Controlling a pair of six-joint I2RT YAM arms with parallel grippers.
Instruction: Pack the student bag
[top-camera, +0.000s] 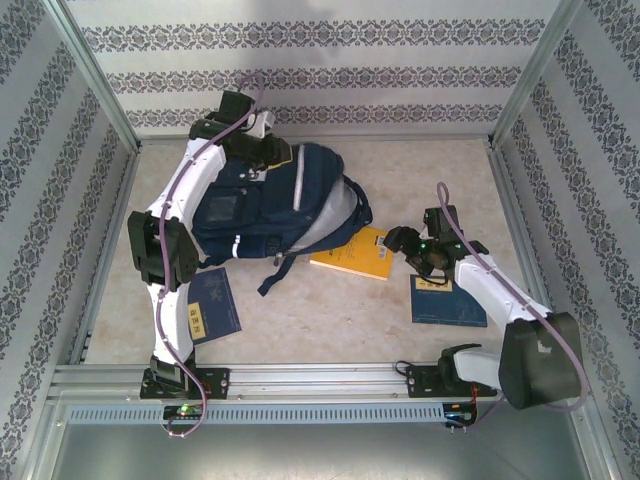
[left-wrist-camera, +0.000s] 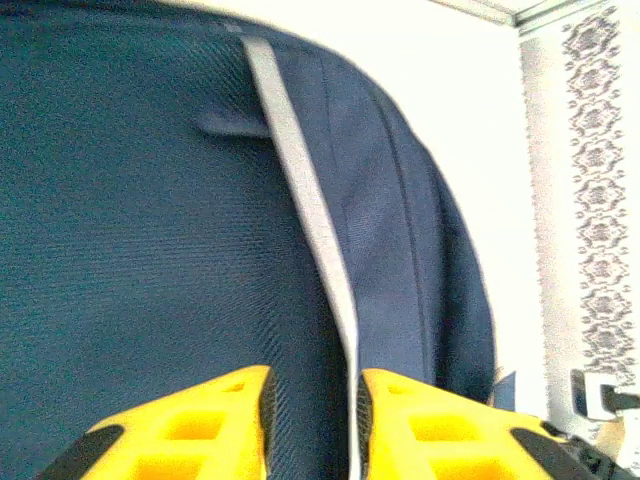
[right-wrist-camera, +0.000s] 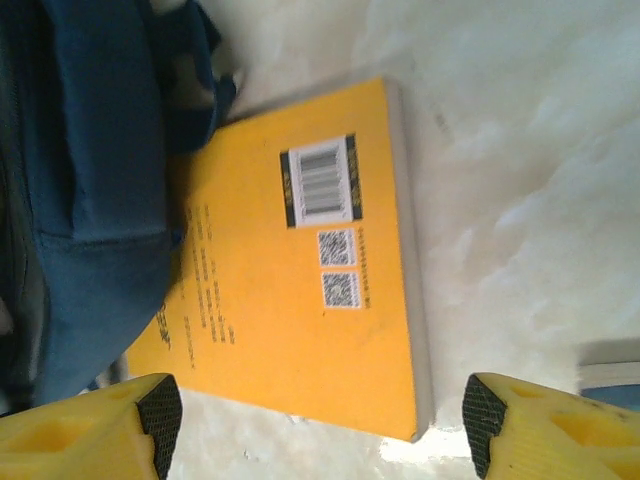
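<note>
Worktop (top-camera: 330, 330): pale and marbled, with patterned paper walls around it.
Student bag (top-camera: 270, 205): lies left of centre, top toward the right.
Yellow book (top-camera: 352, 253): lies flat just beside the bag, one edge tucked under navy fabric.
Blue books (top-camera: 213, 305): two, one near each arm's base.
Left gripper (top-camera: 262, 150): at the bag's far edge, fingers narrowly apart astride the grey stripe (left-wrist-camera: 300, 200); I cannot tell whether cloth is pinched.
Right gripper (right-wrist-camera: 322, 415): spread wide over the yellow book. It would probably do best to take the free long edge, clear of the fabric.
Right wrist view: makes the barcode (right-wrist-camera: 320, 180) and the tucked edge plain, both too small from above.
Top view: gives the bag's whole lie.
</note>
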